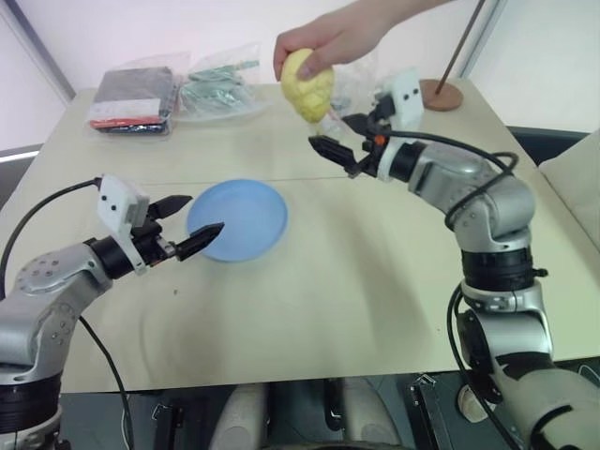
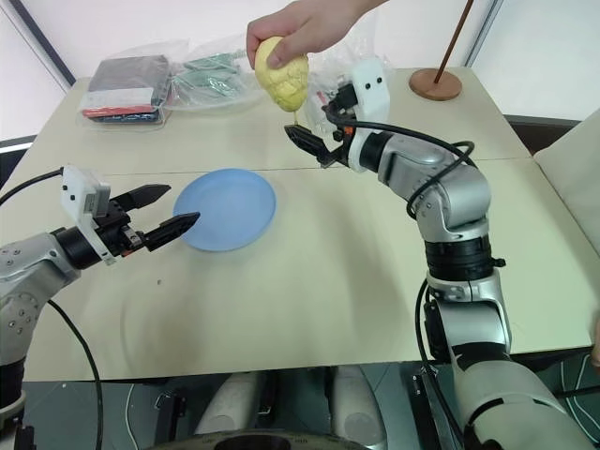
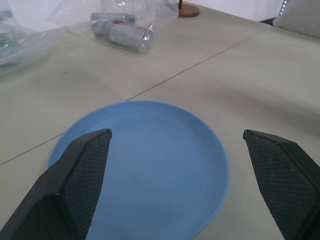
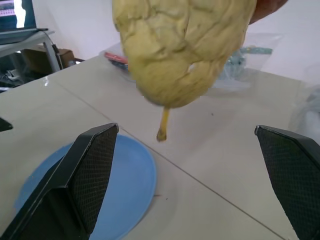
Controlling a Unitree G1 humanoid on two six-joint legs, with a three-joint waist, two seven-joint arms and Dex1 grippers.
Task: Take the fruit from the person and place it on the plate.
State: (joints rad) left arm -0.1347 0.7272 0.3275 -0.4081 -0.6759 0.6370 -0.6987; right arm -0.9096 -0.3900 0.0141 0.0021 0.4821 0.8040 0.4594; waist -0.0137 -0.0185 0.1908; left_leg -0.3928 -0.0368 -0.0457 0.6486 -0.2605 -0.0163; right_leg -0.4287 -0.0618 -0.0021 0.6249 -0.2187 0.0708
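From the head camera, the right gripper [image 1: 339, 139] reaches level toward the person's hand [image 1: 330, 39], fingers spread and empty, just below and beside the single fruit [image 1: 307, 86] the hand holds above the table [image 1: 375, 281]. The left gripper [image 1: 187, 223] hovers level at the left edge of the one plate [image 1: 246, 217], also spread with nothing between its fingers.

The left wrist view shows the blue plate lying flat between the two parted fingers [image 3: 75, 185].

The right wrist view shows the bumpy yellow fruit hanging, stem down, above the gap between wide-set fingers [image 4: 85, 175], untouched.
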